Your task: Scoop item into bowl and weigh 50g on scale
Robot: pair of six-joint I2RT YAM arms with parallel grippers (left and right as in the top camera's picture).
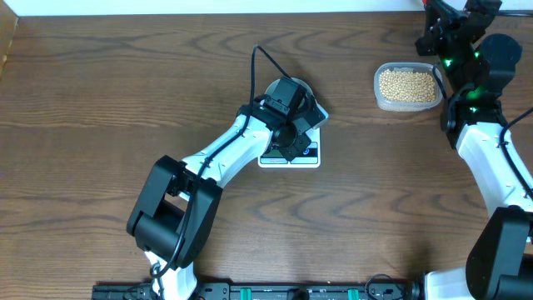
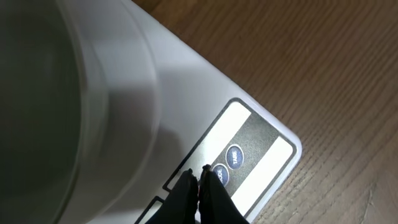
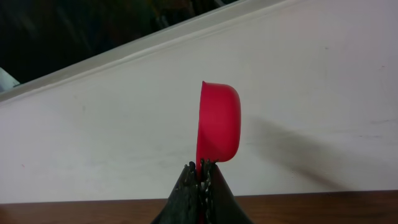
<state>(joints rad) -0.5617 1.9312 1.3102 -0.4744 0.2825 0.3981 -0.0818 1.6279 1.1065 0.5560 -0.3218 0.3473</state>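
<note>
White links and black joint housings on left arm (image 1: 226,152), thin black cable (image 1: 255,65) looping off behind the hand. Same build on right arm (image 1: 487,157), green lights (image 1: 450,62) behind hand. Black tapered fingers on left gripper (image 2: 198,172) and right gripper (image 3: 199,165).

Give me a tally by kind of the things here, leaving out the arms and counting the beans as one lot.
scale: 1
bowl: 1
clear container: 1
beans, one lot: 1
red scoop: 1
Total: 5

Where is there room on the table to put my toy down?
Bare wood: everything left of the left arm, and the stretch between the scale and the right arm. Crowded: around the clear container of beans, far right.
</note>
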